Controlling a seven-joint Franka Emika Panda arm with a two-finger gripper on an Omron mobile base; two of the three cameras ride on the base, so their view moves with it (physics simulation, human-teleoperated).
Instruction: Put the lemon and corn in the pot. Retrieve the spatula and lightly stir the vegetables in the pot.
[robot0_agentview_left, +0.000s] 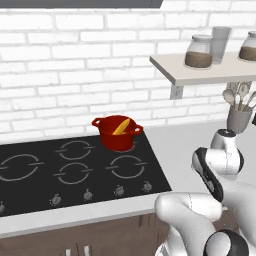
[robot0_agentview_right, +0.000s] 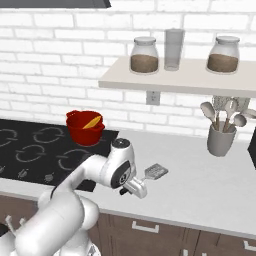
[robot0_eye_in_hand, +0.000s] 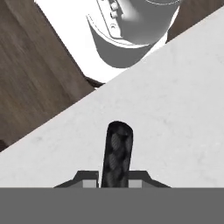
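step in hand: spatula retrieval. corn (robot0_agentview_left: 121, 126), slim yellow cob, leans inside the red pot (robot0_agentview_left: 117, 133) on the black glass hob (robot0_agentview_left: 75, 170); lemon not discernible. spatula (robot0_agentview_right: 155, 172) lies flat on the speckled grey bench (robot0_agentview_right: 200, 185), at 4 o'clock of the pot and well apart from it; slotted silver head squarish. in the hand view the end effector (robot0_eye_in_hand: 114, 183) is pinched on the spatula's thin, black, woven-textured handle. next move, as judged: lift clear, carry toward 10 o'clock, lower head into pot, stir gently.
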